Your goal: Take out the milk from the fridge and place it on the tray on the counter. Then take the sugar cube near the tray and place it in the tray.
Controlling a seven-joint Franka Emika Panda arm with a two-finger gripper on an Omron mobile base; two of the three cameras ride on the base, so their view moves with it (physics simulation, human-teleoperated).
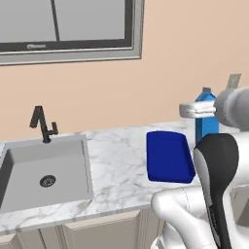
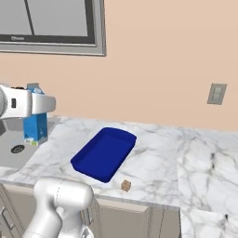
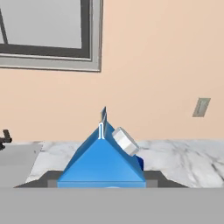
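So the gripper (image 2: 39,108) is pinching the milk (image 2: 35,126) upright in front of the counter (image 2: 158,153). The tray (image 2: 104,153) sits nearby, sugar cube (image 2: 125,186) just beside it.

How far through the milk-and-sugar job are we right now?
Done: the milk is out of the fridge, held in the hand in front of the counter. In hand: carrying it to the tray, not yet in it. Left: setting it down, then the sugar cube, which sits beside the tray.
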